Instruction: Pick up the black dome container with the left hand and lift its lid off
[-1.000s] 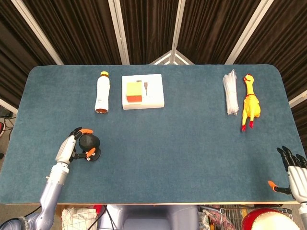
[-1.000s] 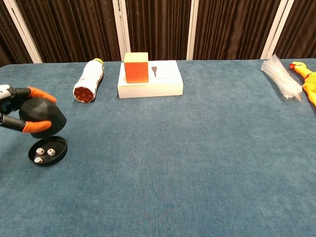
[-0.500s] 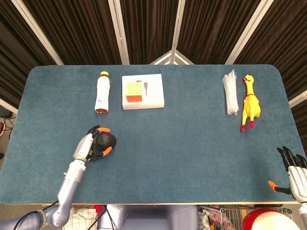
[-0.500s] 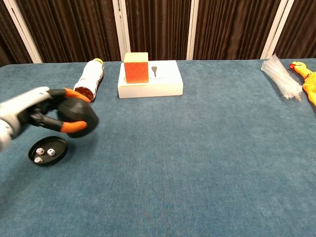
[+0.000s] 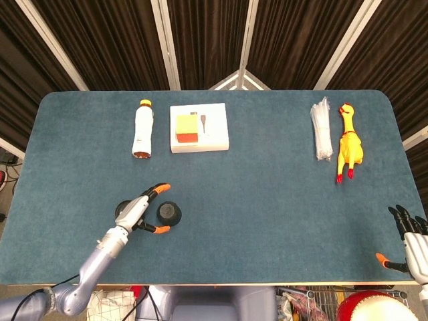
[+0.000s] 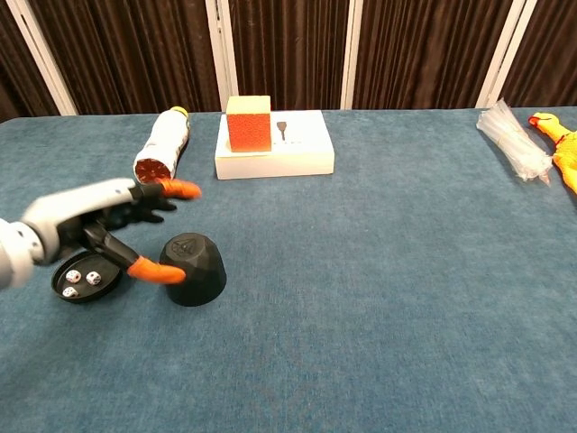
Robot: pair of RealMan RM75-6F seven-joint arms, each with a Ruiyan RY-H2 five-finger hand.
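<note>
The black dome lid (image 6: pixel 195 268) stands on the blue table, to the right of its shallow black base (image 6: pixel 87 275), which holds three small dice. In the head view the lid (image 5: pixel 168 212) sits just right of my left hand (image 5: pixel 138 213). My left hand (image 6: pixel 126 227) holds nothing; its fingers are spread, with one orange fingertip (image 6: pixel 159 270) close beside the lid's left side. My right hand (image 5: pixel 411 242) is held above the table's near right corner, fingers apart and empty; the chest view does not show it.
A white bottle (image 6: pixel 162 144) lies at the back left beside a white box (image 6: pixel 297 149) carrying an orange cube (image 6: pixel 248 124). A clear packet (image 5: pixel 322 128) and a yellow rubber chicken (image 5: pixel 348 144) lie at the back right.
My left hand carried the dome lid to the right, away from the base, set it on the table and let go, spreading its fingers. The right hand has not moved.
</note>
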